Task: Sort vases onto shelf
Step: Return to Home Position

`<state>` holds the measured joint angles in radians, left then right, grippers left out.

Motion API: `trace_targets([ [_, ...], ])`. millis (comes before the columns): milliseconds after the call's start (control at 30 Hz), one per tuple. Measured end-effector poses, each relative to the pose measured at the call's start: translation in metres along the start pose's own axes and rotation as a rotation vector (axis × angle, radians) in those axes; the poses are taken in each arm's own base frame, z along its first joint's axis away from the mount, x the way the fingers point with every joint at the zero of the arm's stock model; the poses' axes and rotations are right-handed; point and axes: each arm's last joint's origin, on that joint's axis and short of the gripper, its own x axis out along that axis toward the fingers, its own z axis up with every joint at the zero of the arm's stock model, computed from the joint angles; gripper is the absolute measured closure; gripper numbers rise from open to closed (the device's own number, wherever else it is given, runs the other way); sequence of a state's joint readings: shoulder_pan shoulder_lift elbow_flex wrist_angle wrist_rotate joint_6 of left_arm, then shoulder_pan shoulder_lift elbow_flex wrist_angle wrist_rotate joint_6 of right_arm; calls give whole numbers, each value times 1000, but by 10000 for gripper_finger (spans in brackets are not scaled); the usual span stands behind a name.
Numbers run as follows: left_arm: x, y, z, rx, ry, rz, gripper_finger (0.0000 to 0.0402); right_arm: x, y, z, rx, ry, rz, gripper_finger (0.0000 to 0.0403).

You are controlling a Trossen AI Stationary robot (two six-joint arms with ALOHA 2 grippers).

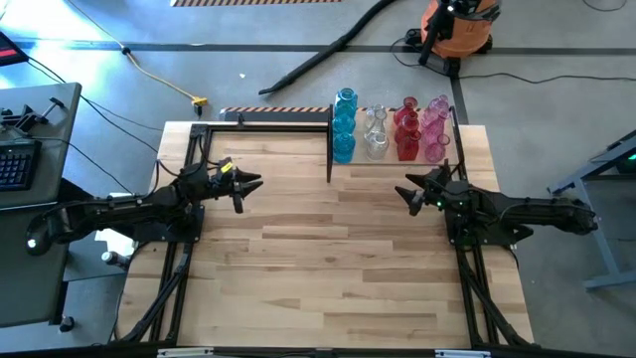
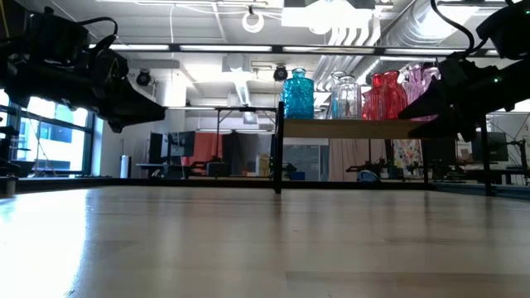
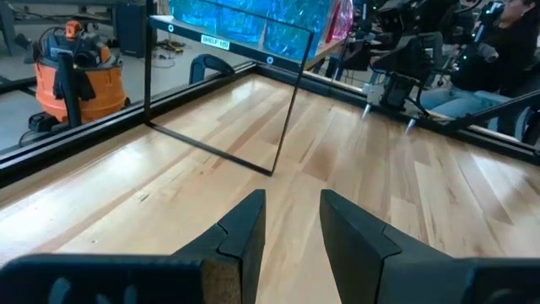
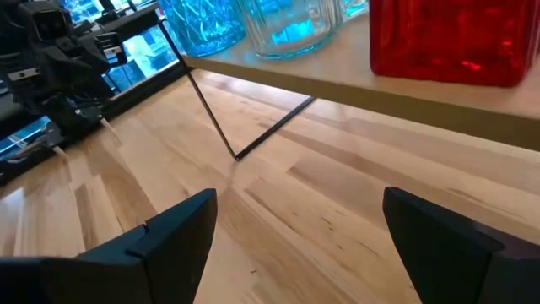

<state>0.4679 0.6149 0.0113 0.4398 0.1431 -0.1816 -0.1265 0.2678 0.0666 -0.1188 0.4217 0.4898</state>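
Vases [image 1: 376, 134] sit colour-grouped on shelf [image 2: 356, 128] just ahead of my R gripper [image 1: 402, 191], fingers wide apart & empty, L gripper [image 1: 253, 184] well off to its side, fingers narrowly apart, both clear of desk [image 1: 328, 268], so I reckon sort's done, homing.

sticker: white strip [image 3: 219, 40] on the black bar [image 3: 181, 29] in front of the blue vases [image 3: 245, 17]; we see dark print on it, "SHELF" and then a few characters too small for us to read.
vacuum: orange body [image 3: 74, 78], no brand we can make out.
striped tape: black-and-orange hazard stripes [image 1: 273, 111] at the table's far edge, a marking only, no lettering.
keyboard: keys [image 1: 14, 164] too small to read.
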Motion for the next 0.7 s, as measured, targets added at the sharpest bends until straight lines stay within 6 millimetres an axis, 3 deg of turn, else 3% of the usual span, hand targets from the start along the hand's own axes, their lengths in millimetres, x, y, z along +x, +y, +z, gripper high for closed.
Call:
trace_targets([
  [700,-5,-2,5,8,-49,-7,295,0,0,0,-1,3,2,81],
])
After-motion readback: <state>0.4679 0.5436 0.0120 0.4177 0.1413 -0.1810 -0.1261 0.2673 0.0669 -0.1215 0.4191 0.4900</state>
